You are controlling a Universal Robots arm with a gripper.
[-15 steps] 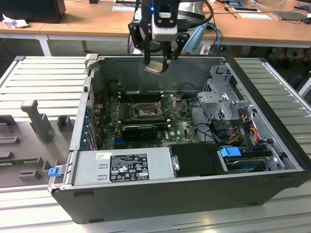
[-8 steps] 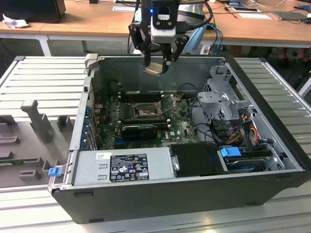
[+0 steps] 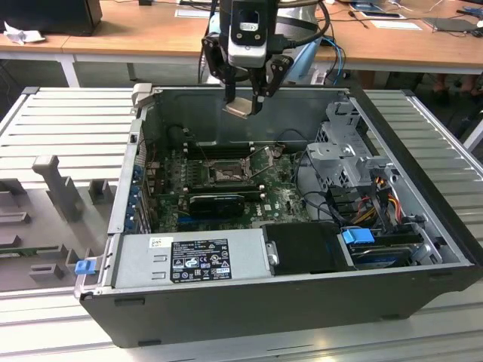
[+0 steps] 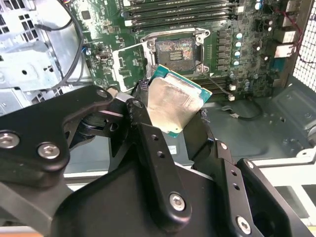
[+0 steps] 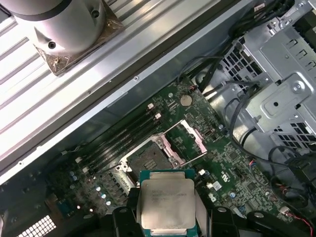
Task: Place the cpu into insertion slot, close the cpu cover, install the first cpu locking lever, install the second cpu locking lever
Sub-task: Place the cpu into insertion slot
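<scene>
Gripper (image 4: 173, 112) is clamped on the cpu (image 4: 174, 102) by two opp. edges, silver face showing in both wrist views. The second wrist view shows it tilted, w/ a green rim. Beyond, well apart, the slot (image 5: 147, 159) lies bare, brownish middle exposed. The cover (image 5: 197, 138) stands swung up beside it, plainest in the first wrist view. Exterior view adds height: cpu hangs near the case (image 3: 302, 302) top rim, well above the board (image 3: 272, 177).

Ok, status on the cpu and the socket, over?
Gripper jaws shut on the cpu, held above the motherboard. Insertion slot bare, cpu cover swung open. Nothing between cpu and slot.
</scene>
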